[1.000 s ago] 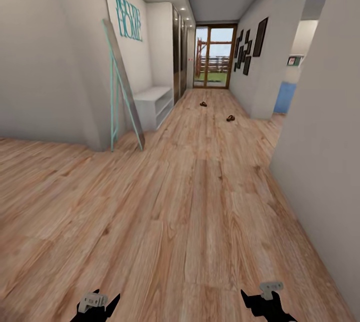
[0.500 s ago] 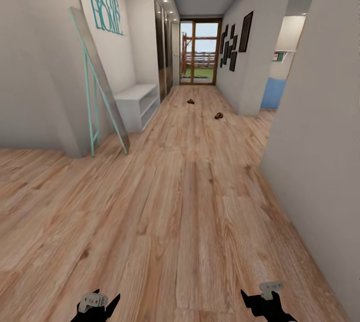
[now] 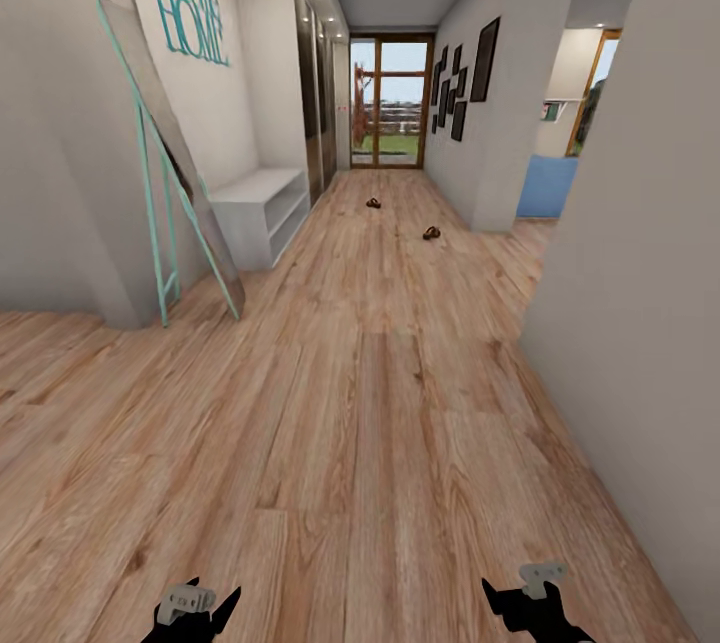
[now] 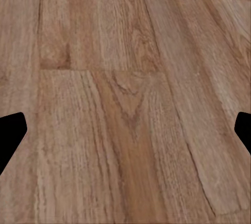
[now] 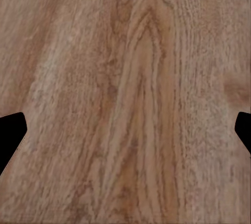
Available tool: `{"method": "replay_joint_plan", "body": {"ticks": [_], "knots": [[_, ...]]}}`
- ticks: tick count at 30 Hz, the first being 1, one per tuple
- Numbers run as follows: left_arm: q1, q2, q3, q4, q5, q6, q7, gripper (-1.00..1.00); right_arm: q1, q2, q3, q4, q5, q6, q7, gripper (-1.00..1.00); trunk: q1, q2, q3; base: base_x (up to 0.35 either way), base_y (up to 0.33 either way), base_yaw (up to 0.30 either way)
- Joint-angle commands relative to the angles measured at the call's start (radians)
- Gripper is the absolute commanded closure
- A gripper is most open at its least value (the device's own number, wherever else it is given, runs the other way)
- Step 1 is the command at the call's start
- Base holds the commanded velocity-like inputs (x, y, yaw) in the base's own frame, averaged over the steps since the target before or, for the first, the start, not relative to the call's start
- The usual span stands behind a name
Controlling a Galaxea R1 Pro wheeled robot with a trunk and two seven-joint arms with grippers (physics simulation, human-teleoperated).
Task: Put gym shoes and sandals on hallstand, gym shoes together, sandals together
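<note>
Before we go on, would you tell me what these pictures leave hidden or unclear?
- Two small brown items on the corridor floor, head view: too small and far to confirm as the sandals.
- White bench by the left wall, head view: its near end is hidden behind the leaning mirror.
- Left gripper and right gripper, head view: cut off by the bottom edge.

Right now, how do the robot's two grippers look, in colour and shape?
The left gripper and the right gripper each have black, pointed, angular fingers with a pale grey block-like piece mounted on top. In the wrist views the fingertips appear as plain black wedges.
</note>
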Motion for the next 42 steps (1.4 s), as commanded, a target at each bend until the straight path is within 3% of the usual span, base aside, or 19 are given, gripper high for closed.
{"method": "replay_joint_plan", "body": {"ticks": [1, 42], "knots": [[-0.001, -0.001, 0.009, 0.0, -0.01, -0.005, -0.004, -1.0, -0.001, -0.001, 0.001, 0.001, -0.001, -0.003, 0.003, -1.0, 0.0, 0.0, -0.001, 0.336, 0.0, -0.002], [0.0, -0.001, 0.009, 0.0, -0.009, -0.005, -0.004, -1.0, -0.001, 0.001, 0.001, 0.001, 0.0, -0.003, 0.003, -1.0, 0.0, 0.0, -0.001, 0.337, 0.0, 0.0]]}}
